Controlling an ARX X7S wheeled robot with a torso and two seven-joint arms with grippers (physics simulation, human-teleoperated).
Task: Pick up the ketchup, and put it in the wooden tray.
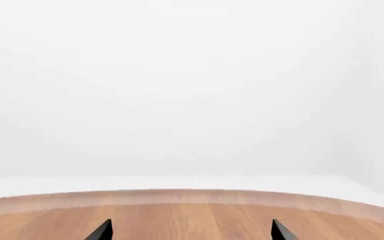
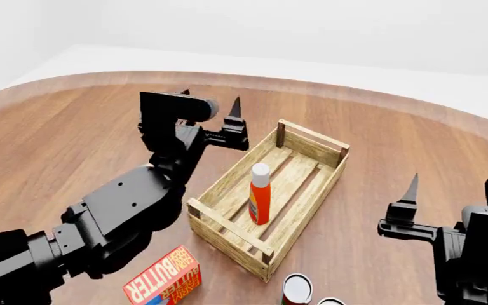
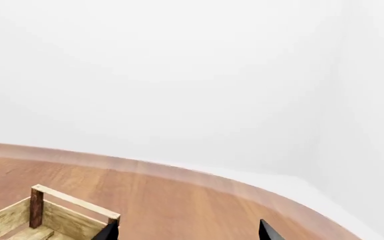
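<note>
The ketchup (image 2: 259,200), an orange-red bottle with a white cap, stands upright inside the wooden tray (image 2: 314,137), near its middle. No gripper touches it. My left gripper (image 2: 211,98) is open and empty, raised above the table just left of the tray's far end. In the left wrist view the left gripper (image 1: 190,226) shows only bare tabletop between its spread fingertips. My right gripper (image 2: 450,179) is open and empty, right of the tray. In the right wrist view the right gripper (image 3: 188,225) has a corner post of the tray (image 3: 37,206) beside it.
A red-and-orange butter box (image 2: 163,279) lies on the table in front of the tray's near left corner. Two cans (image 2: 296,289) stand at the near edge, right of the box. The round wooden table's far edge (image 2: 312,86) curves behind the tray.
</note>
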